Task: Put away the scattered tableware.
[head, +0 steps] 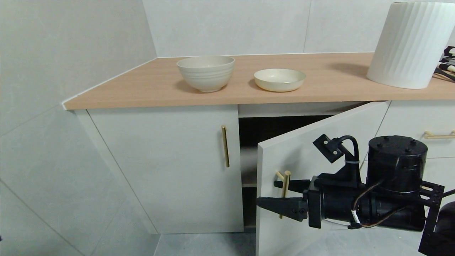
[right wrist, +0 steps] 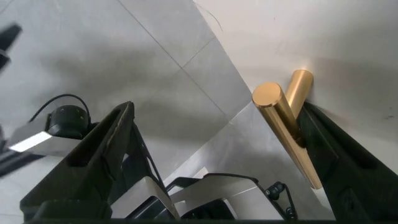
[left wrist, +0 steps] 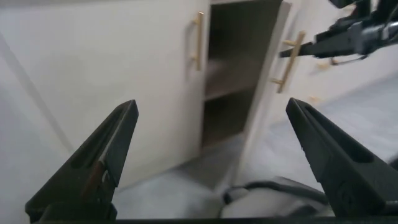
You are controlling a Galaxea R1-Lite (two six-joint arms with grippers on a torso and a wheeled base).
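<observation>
**Right gripper at the open door's handle, tableware on the counter**

The head view shows 2 pieces of tableware on the wooden counter (head: 142, 89): a deep, ribbed cream bowl (head: 206, 73) on the left and a shallow pale dish (head: 279, 79) near it on the right, not touching. Below, the right gripper (head: 270, 193) has its fingers spread, with the brass handle (head: 284, 193) of the open cabinet door (head: 320, 135) between them. The left wrist view adds the left gripper (left wrist: 211, 106), fingers wide apart, and a shelf (left wrist: 227, 87) inside the cabinet.

The ribbed white container (head: 408, 46) is clipped at the picture's upper right corner, the dark items (head: 447, 64) beside it are cropped beyond telling, and the cupboard's interior (head: 273, 129) is mostly lost in shadow behind the door (head: 312, 142).
</observation>
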